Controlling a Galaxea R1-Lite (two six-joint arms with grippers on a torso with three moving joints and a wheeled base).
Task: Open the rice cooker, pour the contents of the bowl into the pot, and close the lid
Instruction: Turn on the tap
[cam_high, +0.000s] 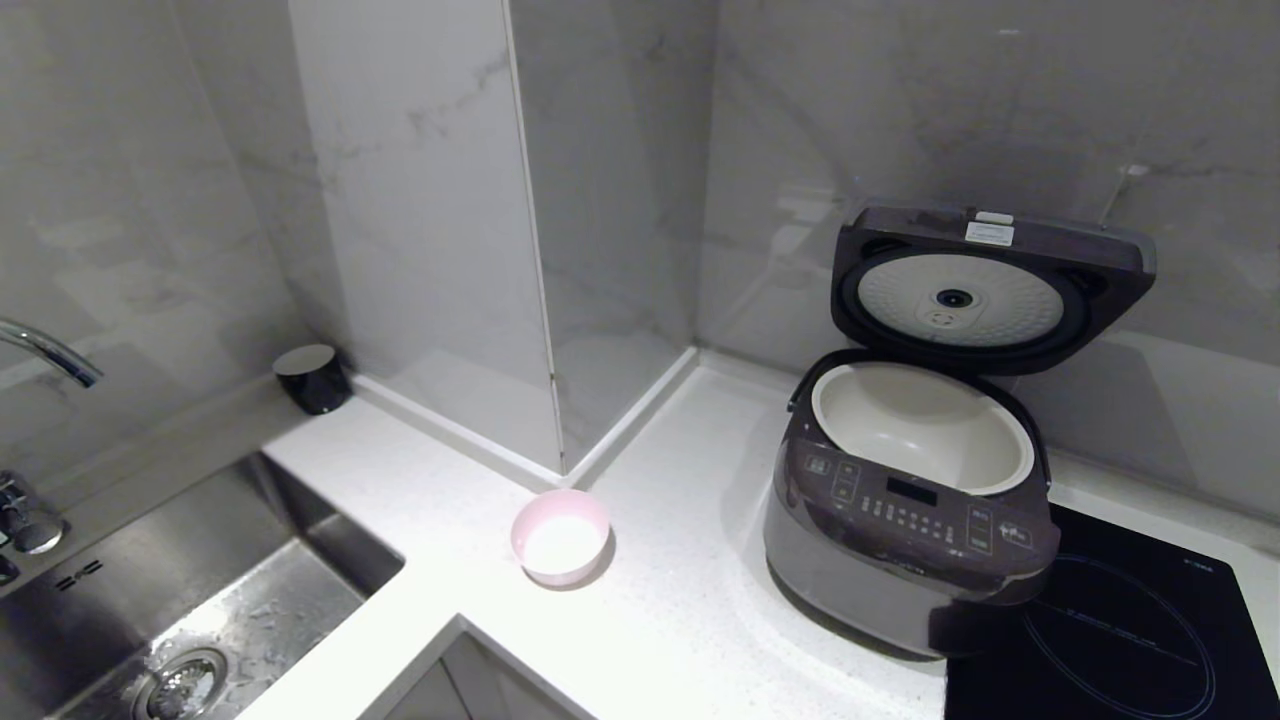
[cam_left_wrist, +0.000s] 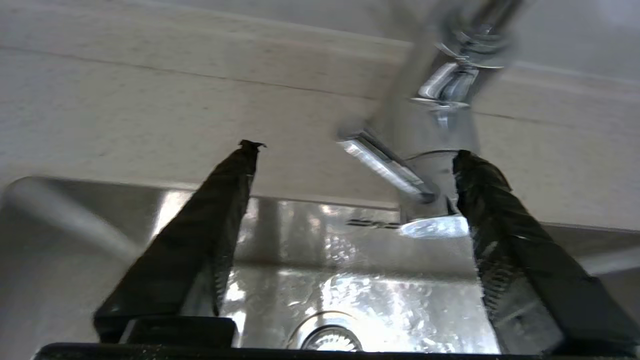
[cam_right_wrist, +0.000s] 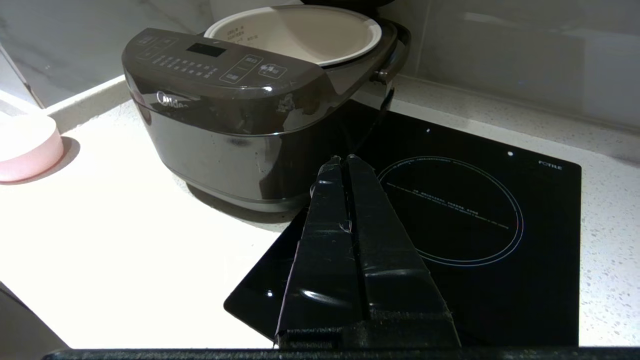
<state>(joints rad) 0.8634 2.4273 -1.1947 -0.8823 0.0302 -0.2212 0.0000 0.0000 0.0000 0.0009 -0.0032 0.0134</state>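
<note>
The bowl (cam_high: 560, 537) sits upright on the white tabletop (cam_high: 660, 620), nearest the front edge, its inside too washed out by glare to tell what it holds. Just to its right, apart from it, the rice cooker (cam_high: 905, 520) stands partly on the black hob (cam_high: 1120, 630), its lid (cam_high: 985, 285) raised against the wall; the pot (cam_high: 925, 425) inside looks bare. Only the left wrist view shows the left tool (cam_left_wrist: 352, 150), released with fingers spread wide over the steel sink (cam_left_wrist: 310, 280), near a blurred tap (cam_left_wrist: 450, 85). Only the right wrist view shows the right tool (cam_right_wrist: 342, 160), clenched on nothing above the hob.
</note>
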